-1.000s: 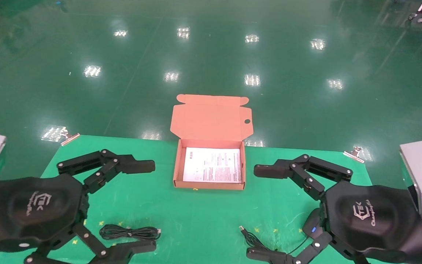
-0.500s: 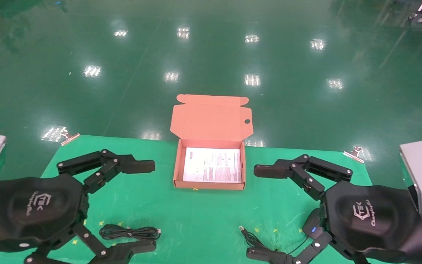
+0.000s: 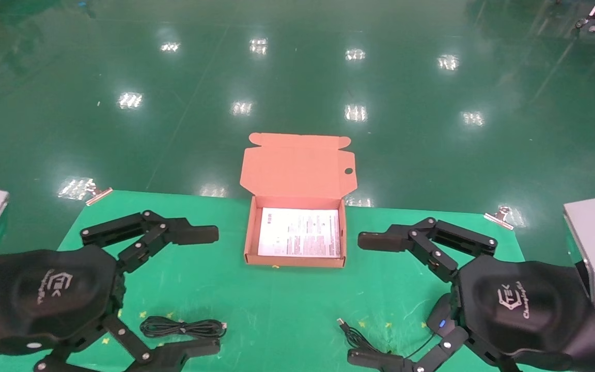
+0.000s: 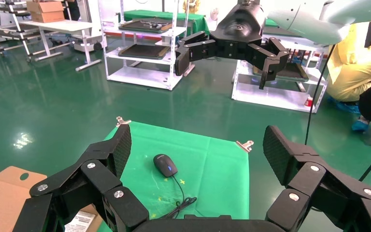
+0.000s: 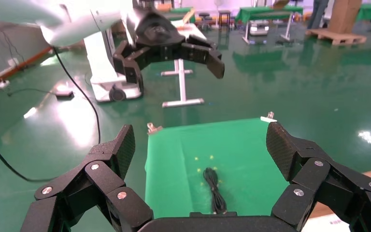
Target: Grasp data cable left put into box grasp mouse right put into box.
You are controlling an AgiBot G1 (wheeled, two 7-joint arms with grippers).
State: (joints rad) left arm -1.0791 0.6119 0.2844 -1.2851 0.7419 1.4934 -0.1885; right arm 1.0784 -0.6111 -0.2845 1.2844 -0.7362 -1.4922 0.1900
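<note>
The orange-brown box (image 3: 294, 261) lies open at the far middle of the green table, lid back, white sheet inside. The data cable (image 3: 181, 327) lies in a narrow black bundle on the near left; it also shows in the right wrist view (image 5: 214, 188). The black mouse (image 3: 441, 316) lies on the near right, largely hidden under my right gripper, with its cord (image 3: 354, 336) trailing left; the left wrist view shows it whole (image 4: 165, 165). My left gripper (image 3: 209, 290) hovers open and empty above the cable. My right gripper (image 3: 362, 298) hovers open and empty above the mouse.
Metal clips (image 3: 98, 195) (image 3: 499, 214) hold the green cloth (image 3: 277, 305) at the table's far corners. Shiny green floor lies beyond the far edge. Bare cloth lies between the two grippers in front of the box.
</note>
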